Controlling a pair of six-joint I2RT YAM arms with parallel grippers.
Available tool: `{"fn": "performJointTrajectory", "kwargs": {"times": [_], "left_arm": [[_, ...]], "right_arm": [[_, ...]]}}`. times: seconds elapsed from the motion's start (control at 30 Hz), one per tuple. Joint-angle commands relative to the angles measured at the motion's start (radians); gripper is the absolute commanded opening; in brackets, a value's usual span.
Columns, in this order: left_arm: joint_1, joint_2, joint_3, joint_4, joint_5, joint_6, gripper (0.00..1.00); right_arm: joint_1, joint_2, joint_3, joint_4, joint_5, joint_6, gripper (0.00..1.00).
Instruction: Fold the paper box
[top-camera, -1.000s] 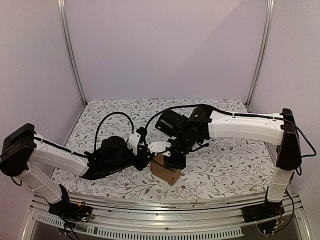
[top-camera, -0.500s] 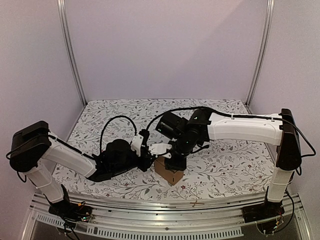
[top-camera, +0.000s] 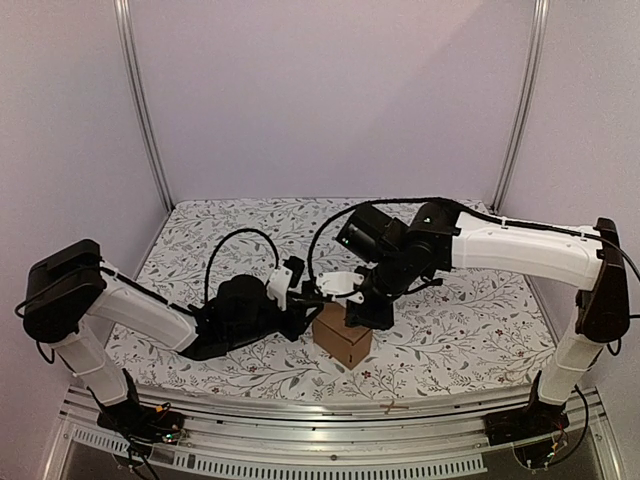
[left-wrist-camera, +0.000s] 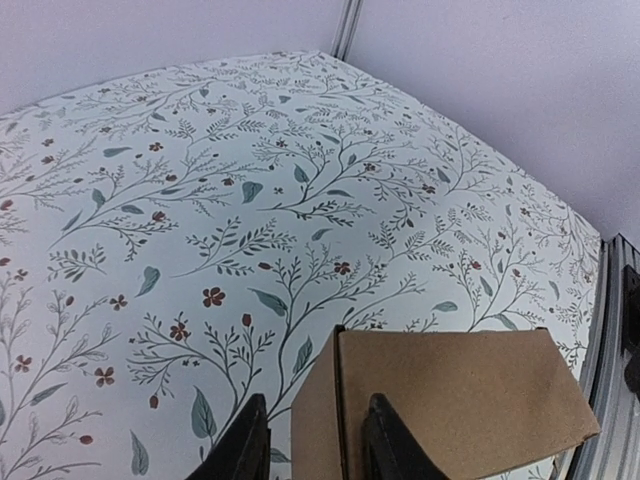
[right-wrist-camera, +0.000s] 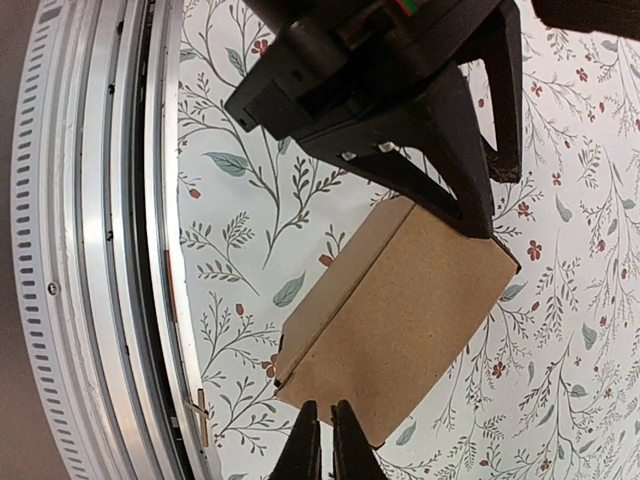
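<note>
The paper box (top-camera: 345, 340) is a small closed brown carton on the floral table, near the front centre. It also shows in the left wrist view (left-wrist-camera: 450, 390) and the right wrist view (right-wrist-camera: 400, 320). My left gripper (top-camera: 312, 308) is low at the box's left end. Its fingers (left-wrist-camera: 315, 445) stand apart astride the box's upper left edge, one beside the side wall, one over the top face. My right gripper (top-camera: 370, 312) hovers over the box's far side. Its tips (right-wrist-camera: 322, 445) are shut together and empty, above the top face near one edge.
A metal rail (top-camera: 330, 410) runs along the table's front edge, close to the box; it also shows in the right wrist view (right-wrist-camera: 110, 250). The left arm's black wrist (right-wrist-camera: 400, 90) lies next to the box. Lilac walls enclose the back and sides.
The right gripper has lifted off the box and drawn back to the right. The left gripper has pushed right against the box, and the box has shifted slightly right.
</note>
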Motion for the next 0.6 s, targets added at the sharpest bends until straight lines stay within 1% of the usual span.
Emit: {"fn": "performJointTrajectory", "kwargs": {"times": [0.0,0.03,0.27,0.33,0.57], "left_arm": [[0.009,0.051,0.002,-0.142,0.025,0.023,0.33],[0.009,0.055,0.003,-0.141,0.024,0.022,0.33],[0.01,0.054,0.01,-0.145,0.021,0.026,0.33],[0.009,0.057,0.018,-0.151,0.022,0.029,0.33],[0.01,0.045,0.031,-0.164,0.035,0.032,0.33]], "right_arm": [[-0.008,-0.009,-0.058,-0.004,-0.014,-0.013,0.01],[-0.01,-0.006,-0.07,0.002,-0.01,-0.016,0.0],[-0.012,0.021,-0.172,0.051,0.017,-0.036,0.0],[-0.014,0.027,-0.168,0.048,0.016,-0.034,0.0],[-0.032,-0.064,-0.093,0.023,0.041,-0.036,0.0]]}}
